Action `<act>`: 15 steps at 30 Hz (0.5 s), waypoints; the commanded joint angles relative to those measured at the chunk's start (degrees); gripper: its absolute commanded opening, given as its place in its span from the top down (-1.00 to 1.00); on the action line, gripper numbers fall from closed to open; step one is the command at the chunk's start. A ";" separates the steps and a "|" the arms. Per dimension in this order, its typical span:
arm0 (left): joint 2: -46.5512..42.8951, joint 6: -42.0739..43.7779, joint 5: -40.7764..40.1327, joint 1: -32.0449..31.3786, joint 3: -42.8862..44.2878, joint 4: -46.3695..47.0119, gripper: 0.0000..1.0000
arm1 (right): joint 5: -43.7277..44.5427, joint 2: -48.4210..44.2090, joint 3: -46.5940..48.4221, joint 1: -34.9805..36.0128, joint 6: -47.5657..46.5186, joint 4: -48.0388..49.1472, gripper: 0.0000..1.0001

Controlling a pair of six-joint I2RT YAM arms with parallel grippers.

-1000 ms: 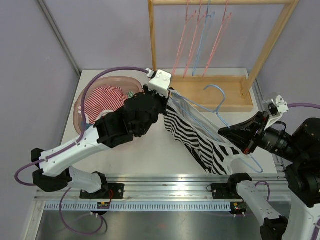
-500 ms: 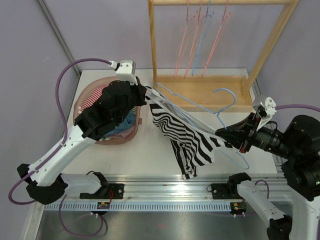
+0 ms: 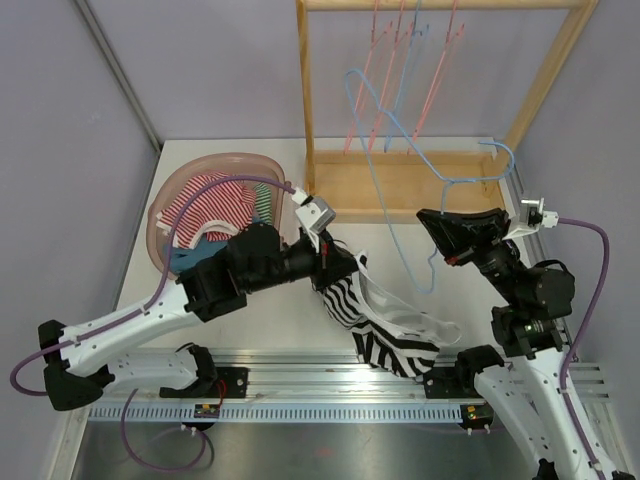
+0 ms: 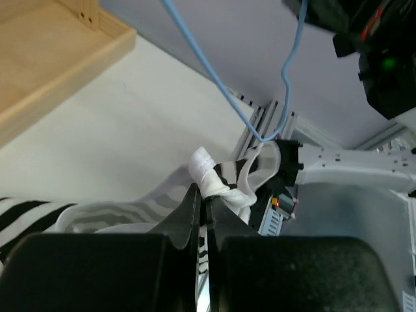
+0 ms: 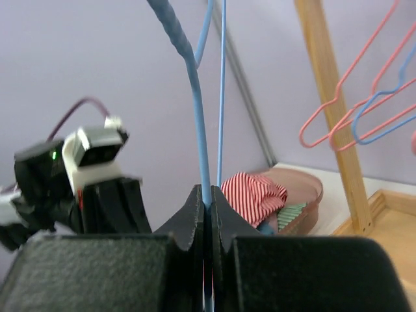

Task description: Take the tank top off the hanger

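One striped tank top [image 3: 385,325] sags over the near table [image 3: 385,240] edge, between the two arms. Left hand [image 4: 205,195] is pressed together, pinching its white strap. Right hand [image 5: 207,198] is clamped on one blue hanger [image 5: 199,117], raised beside the cloth. One wooden rack [image 3: 305,100]; its hangers overlap, count unclear. One pink basket [image 3: 160,210].

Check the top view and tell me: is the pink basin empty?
No, the pink basin holds a red-and-white striped garment along with other bunched clothes.
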 commanded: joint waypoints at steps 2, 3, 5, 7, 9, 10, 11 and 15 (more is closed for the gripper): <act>2.15 -0.45 -10.14 -0.25 -1.17 -3.38 1.00 | 15.14 -2.53 7.04 0.31 -2.22 5.40 1.00; 2.50 -1.32 -19.07 -0.17 -1.08 -5.78 1.00 | 18.99 -2.63 10.76 0.31 -6.88 -3.31 1.00; 3.29 -3.61 -26.07 -0.17 -0.56 -12.61 1.00 | 24.54 -1.14 20.75 0.31 -16.04 -26.71 1.00; 3.47 -5.02 -31.71 0.01 -0.73 -15.37 1.00 | 34.38 2.53 25.63 0.22 -20.09 -37.45 1.00; 4.00 -6.16 -34.00 0.80 -0.47 -18.62 1.00 | 39.92 6.06 31.96 0.31 -22.04 -49.25 1.00; 4.17 -6.51 -34.54 1.85 -0.38 -19.42 1.00 | 40.73 9.21 33.37 0.31 -22.74 -53.63 1.00; 4.09 -6.87 -34.80 2.46 -0.38 -20.29 1.00 | 41.35 10.54 35.47 0.31 -22.84 -54.98 1.00; 3.30 -7.84 -33.93 6.86 0.58 -22.94 1.00 | 48.11 17.57 41.72 0.31 -24.85 -59.99 1.00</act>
